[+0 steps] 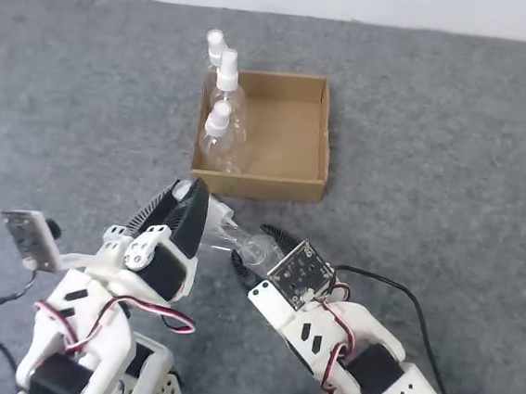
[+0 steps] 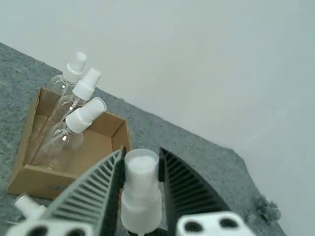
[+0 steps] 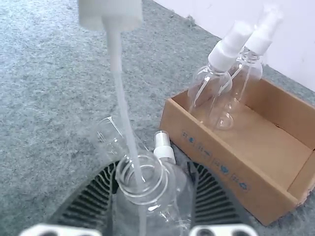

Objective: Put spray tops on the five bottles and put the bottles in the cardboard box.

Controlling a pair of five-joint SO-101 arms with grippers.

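The left gripper pinches a spray top by its white collar, just off the mouth of the open bottle. The right gripper clamps that bottle just in front of the cardboard box. The dip tube runs into the neck, roughly along the bottle's long axis, so the next move is probably a push along that axis. 3 capped bottles stand in the cardboard box beyond.

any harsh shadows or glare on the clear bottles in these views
High view: even, soft light, only a faint shadow inside the cardboard box. Left wrist view: the spray top is evenly lit, no glare. Right wrist view: small glints on the neck of the open bottle, nothing washed out.
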